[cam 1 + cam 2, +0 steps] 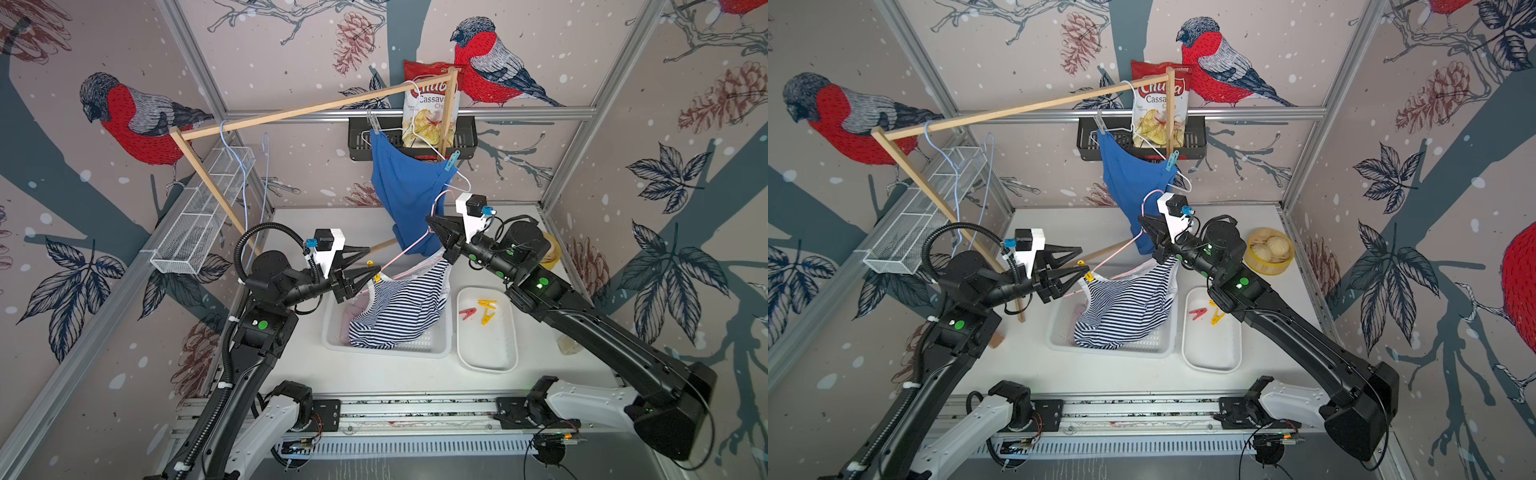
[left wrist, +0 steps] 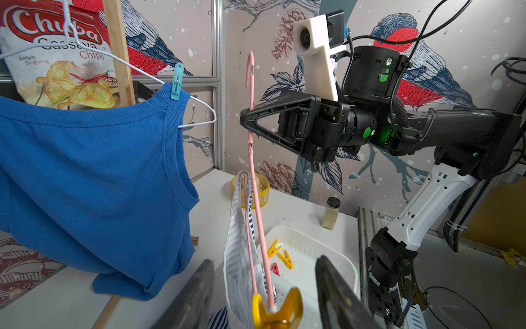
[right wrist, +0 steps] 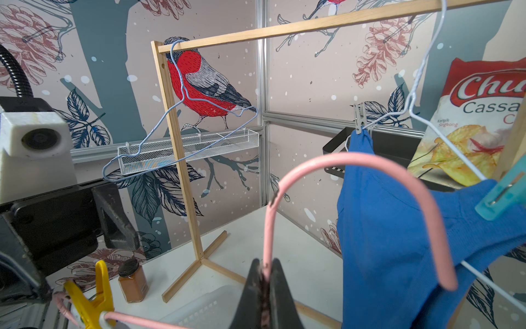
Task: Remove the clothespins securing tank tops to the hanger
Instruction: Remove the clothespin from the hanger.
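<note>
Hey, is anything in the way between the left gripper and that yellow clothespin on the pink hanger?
Nothing visible. The left gripper is open with its jaws either side of the yellow clothespin, gaps clear. The right gripper clamps the pink hanger farther up, out of the path.

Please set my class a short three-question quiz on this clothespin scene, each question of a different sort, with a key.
1. True or false: the right gripper is shut on the pink hanger.
2. How many pins lie in the tray? A) one B) three C) five
3. Fill in: the blue top is clipped by a grey pin and a ___ pin.

Key: 1 true; 2 B; 3 teal pin.
</note>
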